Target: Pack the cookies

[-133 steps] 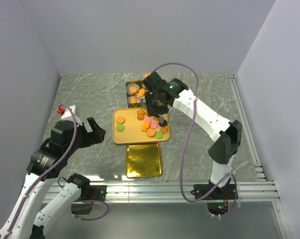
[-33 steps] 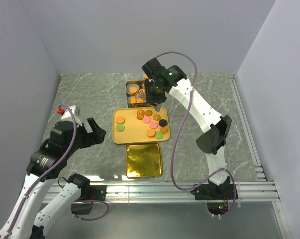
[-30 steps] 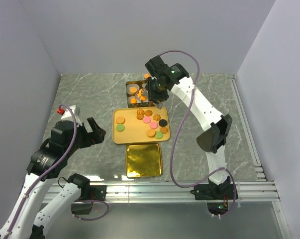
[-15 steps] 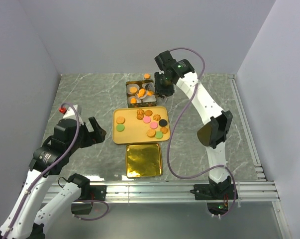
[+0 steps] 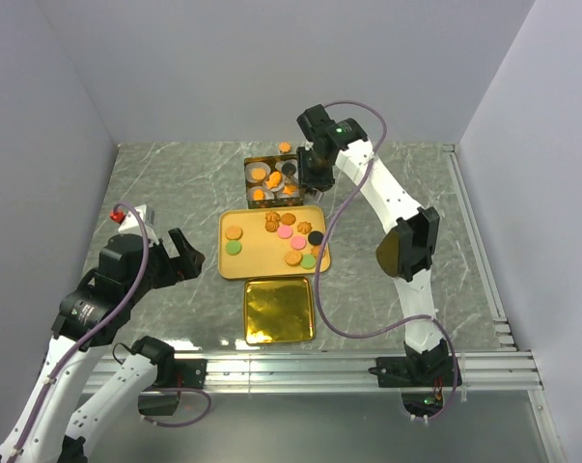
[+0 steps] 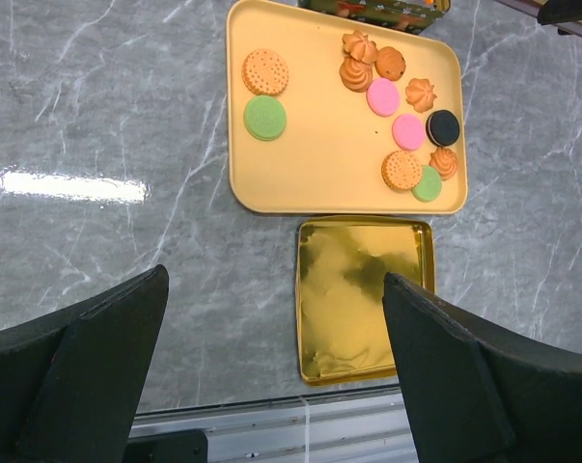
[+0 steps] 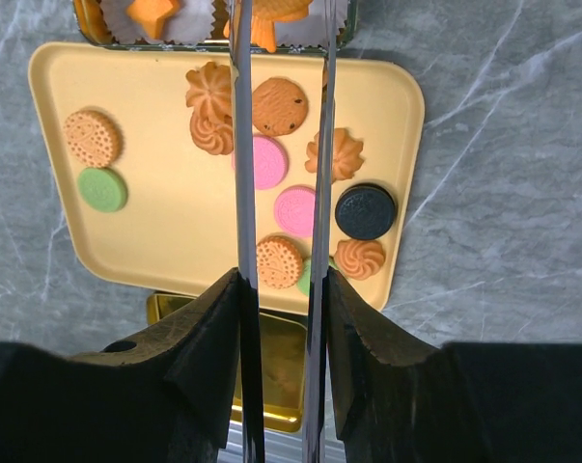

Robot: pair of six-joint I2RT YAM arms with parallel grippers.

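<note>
Over at the far middle of the grey marble-patterned table [image 5: 165, 183], the right gripper [image 5: 313, 181] hung above the open gold metal tin [image 5: 247, 188], right where the packing was meant to happen, and its two long thin fingers [image 7: 240, 193] stood part-way apart with a clear gap between them. Their tips ran off the top of the wrist view, though, so whether they pinched a biscuit or were empty could not be told. Inside that tin sat white scalloped paper cups [image 7: 206, 27], several already loaded with orange pieces [image 5: 259, 175]. Most of the small toy cookies [image 7: 279, 106] lay loose on the flat yellow rectangular tray [image 6: 315, 154] just on the near side of the tin: pink discs [image 7: 300, 207], tan swirls, a black sandwich round [image 7: 365, 212] toward the right edge, and a tan disc [image 7: 93, 138] with a green one [image 7: 102, 189] well apart at the left. Spread out like that, some offered room for a finger on either side. Nearer again lay the shiny gold square lid [image 6: 363, 294], set aside so the tin was open for filling. Down at the near left, the left gripper [image 5: 186, 253] was parked clear with its jaws flung wide, holding nothing, probably waiting for the lid job.
</note>
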